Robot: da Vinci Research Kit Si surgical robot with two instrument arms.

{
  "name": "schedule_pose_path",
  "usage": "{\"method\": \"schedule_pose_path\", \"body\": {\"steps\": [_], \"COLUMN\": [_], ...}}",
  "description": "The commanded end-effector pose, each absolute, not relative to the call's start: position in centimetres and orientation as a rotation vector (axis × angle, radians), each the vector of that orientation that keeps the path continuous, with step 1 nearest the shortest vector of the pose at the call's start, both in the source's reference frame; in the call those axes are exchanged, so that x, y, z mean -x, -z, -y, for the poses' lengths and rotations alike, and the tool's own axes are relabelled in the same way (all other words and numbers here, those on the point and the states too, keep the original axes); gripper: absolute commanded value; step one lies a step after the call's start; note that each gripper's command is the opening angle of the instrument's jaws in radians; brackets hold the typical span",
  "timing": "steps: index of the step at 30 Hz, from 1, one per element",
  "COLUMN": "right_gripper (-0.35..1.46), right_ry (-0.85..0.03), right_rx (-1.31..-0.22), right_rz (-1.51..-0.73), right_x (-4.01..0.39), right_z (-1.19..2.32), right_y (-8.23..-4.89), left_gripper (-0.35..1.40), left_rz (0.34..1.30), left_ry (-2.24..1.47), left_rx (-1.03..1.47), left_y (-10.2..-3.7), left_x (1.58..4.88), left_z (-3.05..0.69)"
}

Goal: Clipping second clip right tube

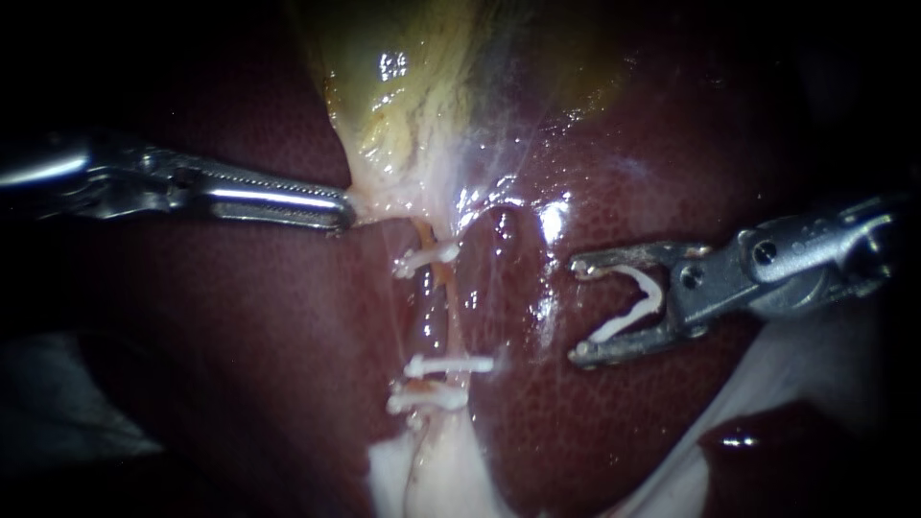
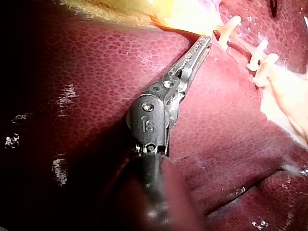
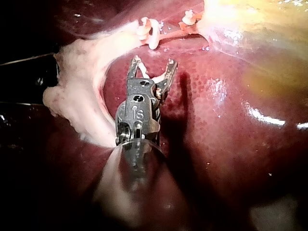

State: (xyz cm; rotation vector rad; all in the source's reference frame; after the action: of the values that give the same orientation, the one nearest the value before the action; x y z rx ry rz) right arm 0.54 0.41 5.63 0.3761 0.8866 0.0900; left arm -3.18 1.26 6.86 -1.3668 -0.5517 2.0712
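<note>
The open white clip (image 1: 658, 297) is sitting in the right instrument (image 1: 578, 313), whose jaws are standing wide apart and holding the clip's two legs between them, one leg against each jaw. It is hanging over bare liver (image 1: 240, 317), well to the right of the tube (image 1: 439, 288) in the endoscope view and not touching it. That thin orange tube is running down from the gallbladder (image 1: 422, 86), and from here I cannot tell whether it is the one called the right tube. Three set clips are lying across it: an upper clip (image 1: 427, 257) just below the gallbladder, then a middle clip (image 1: 449, 365) and a lower clip (image 1: 422, 398) close together farther down. At the tube's top end, on its left, the left instrument (image 1: 343, 206) is pinching the pale lower edge of the gallbladder, its toothed jaws lying together on that tissue. Below the tube's lowest clip a band of pale tissue (image 1: 432, 470) is spreading over the liver. The right wrist view is showing the loaded clip (image 3: 155, 77) pointing toward the clipped tube.
</note>
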Motion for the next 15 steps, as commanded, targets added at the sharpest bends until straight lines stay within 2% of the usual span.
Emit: {"method": "schedule_pose_path", "body": {"steps": [1,5,11,15], "right_gripper": [0.5,0.5,0.5,0.5], "right_ry": [-0.091,-0.091,-0.093,-0.11], "right_rx": [-0.376,-0.376,-0.375,-0.379], "right_rz": [-0.887,-0.887,-0.886,-0.891], "right_x": [-0.54,-0.54,-0.6,-0.72], "right_z": [-0.41,-0.41,-0.4,-0.39], "right_y": [-5.63,-5.63,-5.62,-5.65], "left_gripper": [-0.35,-0.35,-0.35,-0.35], "left_rz": [0.554,0.575,0.556,0.547], "left_ry": [-2.07,-2.066,-2.039,-2.042], "left_rx": [1.368,1.366,1.395,1.395], "left_y": [-6.82,-6.6,-6.17,-6.1], "left_x": [3.16,3.06,2.81,2.79], "left_z": [-1.26,-1.33,-1.47,-1.45]}}
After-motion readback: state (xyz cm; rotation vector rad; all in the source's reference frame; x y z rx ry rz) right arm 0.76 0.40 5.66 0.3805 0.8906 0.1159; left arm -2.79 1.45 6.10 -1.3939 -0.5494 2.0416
